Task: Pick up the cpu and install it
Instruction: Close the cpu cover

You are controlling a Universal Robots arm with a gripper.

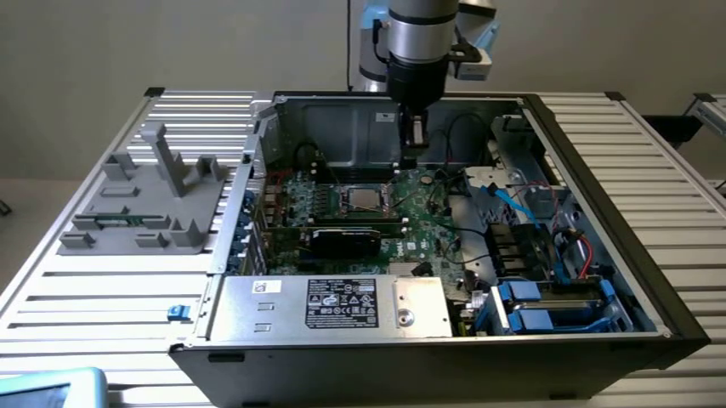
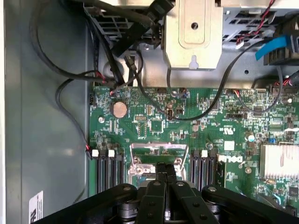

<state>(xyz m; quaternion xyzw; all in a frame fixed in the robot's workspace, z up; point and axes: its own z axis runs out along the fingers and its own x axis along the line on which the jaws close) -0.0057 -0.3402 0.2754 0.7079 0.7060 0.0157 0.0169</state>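
Sitting on a slatted table (image 1: 102,289), an open computer case (image 1: 454,374) holds the green motherboard (image 1: 426,225). A grey tray (image 1: 148,204) lies to the exterior view's left of the case. The gripper (image 1: 413,160) hangs over the board just behind the socket (image 2: 159,150), claw pinched together, nothing visibly between. The cpu (image 1: 363,200) sits in the socket, apart from the claw.

Slatted metal bench (image 1: 102,293) is carrying an open computer case (image 1: 431,357) sitting across its middle, a grey plastic tray (image 1: 114,225) lying toward its edge on the exterior view's left.
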